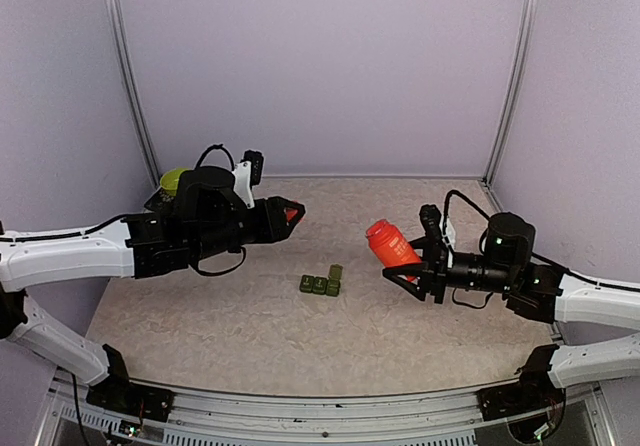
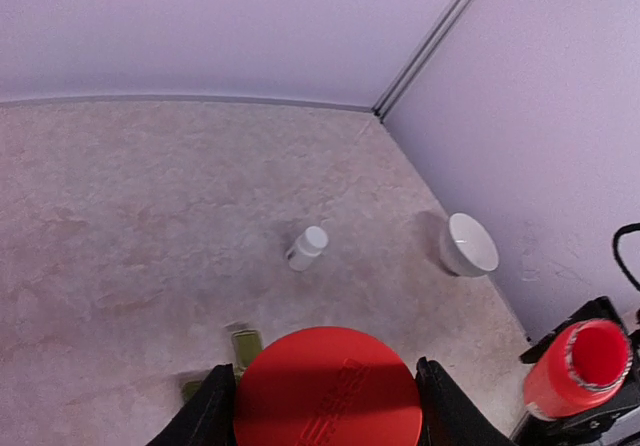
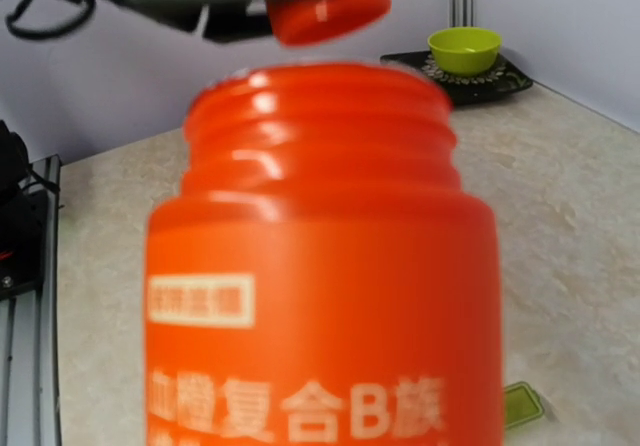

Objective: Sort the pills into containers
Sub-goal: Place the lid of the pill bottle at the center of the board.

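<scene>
The containers [image 1: 320, 285] lie on the bench [image 1: 220, 316] low to the left of the right gripper [image 1: 411, 267], which clamps the open bottle [image 1: 386, 241]; the left gripper [image 1: 288, 215] holds its cap [image 1: 293, 212].

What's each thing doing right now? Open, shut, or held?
red bottle: cap off, tilted, held by right gripper.
red cap: off the bottle, held by left gripper.
containers: one lid up, it seems.
white bottle: cap on.
green bowl: upright.
</scene>
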### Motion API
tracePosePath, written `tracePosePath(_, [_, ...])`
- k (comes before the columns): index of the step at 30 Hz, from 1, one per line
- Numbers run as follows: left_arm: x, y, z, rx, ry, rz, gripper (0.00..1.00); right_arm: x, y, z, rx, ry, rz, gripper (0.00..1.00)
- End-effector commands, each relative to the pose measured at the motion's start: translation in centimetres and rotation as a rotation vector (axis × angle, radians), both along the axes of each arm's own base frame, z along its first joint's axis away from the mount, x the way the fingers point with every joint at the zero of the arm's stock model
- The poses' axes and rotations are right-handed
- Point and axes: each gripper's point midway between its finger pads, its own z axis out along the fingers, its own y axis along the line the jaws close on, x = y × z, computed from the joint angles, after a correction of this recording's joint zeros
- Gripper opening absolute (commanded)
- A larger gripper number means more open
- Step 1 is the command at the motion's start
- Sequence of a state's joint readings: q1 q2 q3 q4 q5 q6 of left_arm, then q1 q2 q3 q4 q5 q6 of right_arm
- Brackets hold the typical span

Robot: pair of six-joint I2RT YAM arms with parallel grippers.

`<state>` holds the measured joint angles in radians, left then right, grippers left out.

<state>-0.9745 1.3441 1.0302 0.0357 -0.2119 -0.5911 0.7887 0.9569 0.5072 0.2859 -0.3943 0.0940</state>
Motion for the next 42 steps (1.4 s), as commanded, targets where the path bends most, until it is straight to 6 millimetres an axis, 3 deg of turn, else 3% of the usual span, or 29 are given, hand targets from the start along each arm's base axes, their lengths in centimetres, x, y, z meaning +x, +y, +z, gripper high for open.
tracePosePath(1, [1.4,4.0,-2.7,0.114,-0.01,0.147,0.51,0.2,-0.3,0.7,0.041,-0.066,-0.012,0.0])
tracePosePath(10, [3.4,8.4,-10.3,0.22,0.081,0.251,0.51,-0.5,-0.1,-1.5,0.023,-0.087,0.032,0.0])
tracePosePath(18, [4.7,10.8,-14.7,0.285,0.12,0.341,0.51,-0.4,0.1,-3.1,0.005,-0.067,0.034,0.0])
tracePosePath(28, [6.3,10.9,-20.2,0.396,0.16,0.409,0.52,-0.4,0.2,-4.4,-0.019,-0.051,0.044,0.0])
tracePosePath(42, [6.8,9.7,-24.3,0.478,0.178,0.446,0.55,0.2,0.4,-5.8,-0.056,-0.025,0.032,0.0])
